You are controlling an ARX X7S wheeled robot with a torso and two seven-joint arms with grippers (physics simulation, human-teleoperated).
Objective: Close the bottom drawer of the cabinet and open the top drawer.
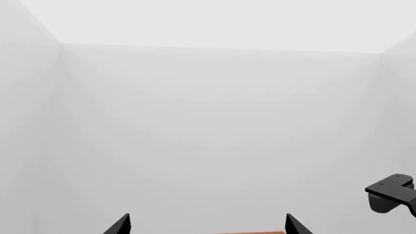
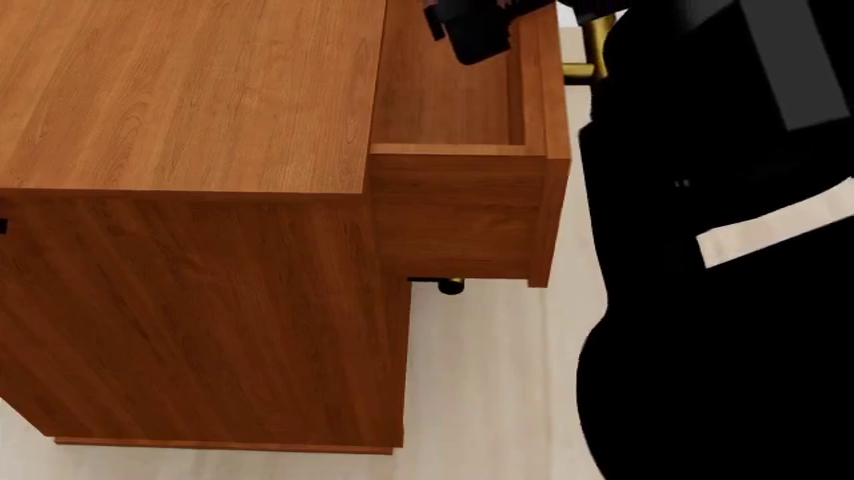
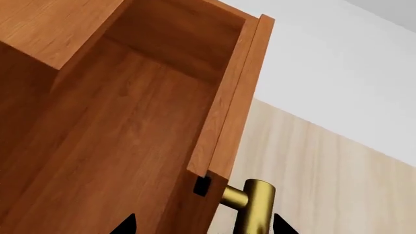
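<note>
Pale plank flooring (image 2: 501,380) runs beneath the cabinet (image 2: 187,300), whose reddish-brown wood-grain top and side fill the left of the head view. From its uppermost tier the top drawer (image 2: 461,210) stands pulled out toward the robot, its hollow interior open to view and its front panel well clear of the cabinet face. A brass bar handle (image 3: 255,207) is fixed to that front panel; in the right wrist view it sits between the two dark fingers (image 3: 126,225) of the right gripper (image 3: 201,226), but whether they press on the bar cannot be told. Below the open drawer, the dark end of a lower handle (image 2: 451,287) peeks out close to the cabinet face; which tier it belongs to is unclear, and the bottom drawer itself is hidden. The left gripper (image 1: 206,226) points at bare white walls, its fingers (image 1: 120,225) spread wide with nothing between them.
</note>
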